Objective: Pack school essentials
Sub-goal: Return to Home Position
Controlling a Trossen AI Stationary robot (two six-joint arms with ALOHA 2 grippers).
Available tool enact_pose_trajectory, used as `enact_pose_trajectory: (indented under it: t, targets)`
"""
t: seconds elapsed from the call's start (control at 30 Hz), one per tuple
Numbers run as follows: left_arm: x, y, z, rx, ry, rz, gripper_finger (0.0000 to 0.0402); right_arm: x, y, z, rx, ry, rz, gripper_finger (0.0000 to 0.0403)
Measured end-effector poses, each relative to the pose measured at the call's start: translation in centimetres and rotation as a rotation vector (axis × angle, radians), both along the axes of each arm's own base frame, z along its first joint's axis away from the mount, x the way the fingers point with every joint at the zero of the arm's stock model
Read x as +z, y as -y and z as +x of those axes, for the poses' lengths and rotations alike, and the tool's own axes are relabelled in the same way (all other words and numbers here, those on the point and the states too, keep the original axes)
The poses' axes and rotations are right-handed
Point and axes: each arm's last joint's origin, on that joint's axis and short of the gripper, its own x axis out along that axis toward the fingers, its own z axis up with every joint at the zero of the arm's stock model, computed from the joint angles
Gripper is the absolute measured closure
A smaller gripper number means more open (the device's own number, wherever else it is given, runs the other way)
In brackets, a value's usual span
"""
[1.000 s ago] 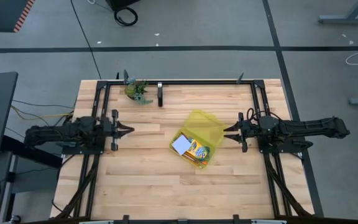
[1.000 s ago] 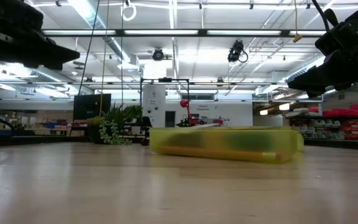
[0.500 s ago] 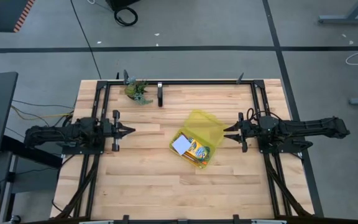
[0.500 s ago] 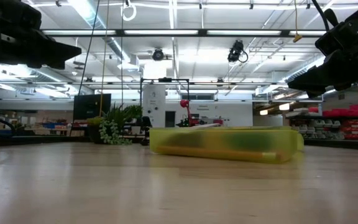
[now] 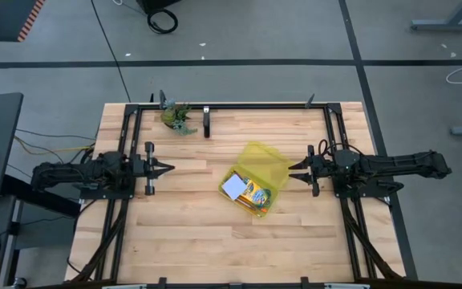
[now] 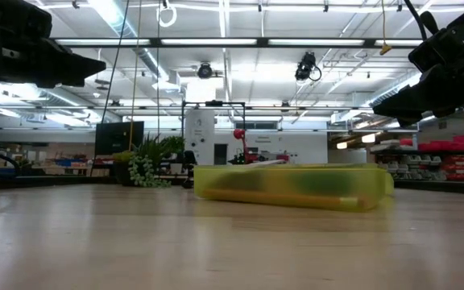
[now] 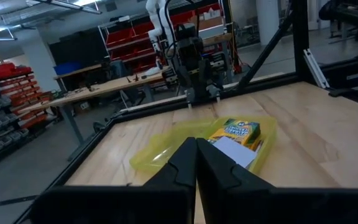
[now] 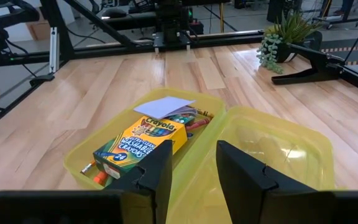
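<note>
An open translucent yellow case lies on the table right of centre, its lid folded back flat. In its base lie a yellow-green crayon box, a white square pad and thin orange pencils. The scissors do not show. My left gripper is shut and empty, level above the table left of the case. My right gripper is open and empty, level, just right of the lid. Both point at the case.
A green leafy figure and a black clamp stand at the far edge, left of centre. A black frame rail runs along the far edge and down both sides. Bare wood lies near the front.
</note>
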Motion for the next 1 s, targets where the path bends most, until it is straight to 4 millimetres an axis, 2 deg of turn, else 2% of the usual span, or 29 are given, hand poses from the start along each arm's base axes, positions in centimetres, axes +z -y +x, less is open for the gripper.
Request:
enact_pose_trajectory:
  t: [0.37,0.73,1.0]
  targets:
    - [0.02,0.00,0.00,0.000,0.003,0.000,0.0370,0.00,0.00,0.00,0.000,0.000,0.000,0.0272]
    - [0.03,0.00,0.00,0.000,0.004,0.000,0.0383,0.00,0.00,0.00,0.000,0.000,0.000,0.0272]
    - [0.05,0.00,0.00,0.000,0.006,0.000,0.0371,0.00,0.00,0.00,0.000,0.000,0.000,0.0272]
